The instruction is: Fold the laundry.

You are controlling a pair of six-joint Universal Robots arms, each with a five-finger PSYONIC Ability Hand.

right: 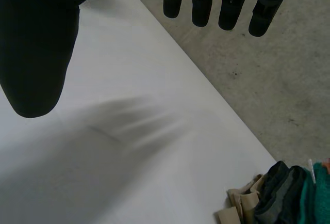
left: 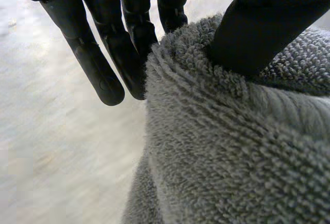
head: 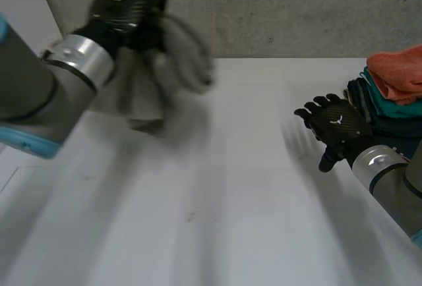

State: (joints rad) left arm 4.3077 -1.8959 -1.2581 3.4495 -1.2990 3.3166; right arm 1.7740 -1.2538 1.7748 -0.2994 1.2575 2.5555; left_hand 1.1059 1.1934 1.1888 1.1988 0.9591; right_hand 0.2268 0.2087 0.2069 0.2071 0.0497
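Observation:
A grey terry towel (head: 161, 75) hangs bunched in the air over the far left of the white table (head: 217, 194). My left hand (head: 125, 6) holds it from above, and its wrist view shows the thumb (left: 263, 22) pressing the towel (left: 232, 146) against the fingers (left: 111, 53). My right hand (head: 335, 126) hovers open above the table's right side, fingers spread, with nothing in it. Its fingers (right: 206, 2) and thumb (right: 36, 48) are short of the table's far edge.
A stack of folded cloths (head: 389, 98), orange on top over teal and dark ones, sits at the table's right edge just beyond my right hand; the stack (right: 278, 198) lies to the right of that hand. Grey floor (head: 277, 9) lies behind the table.

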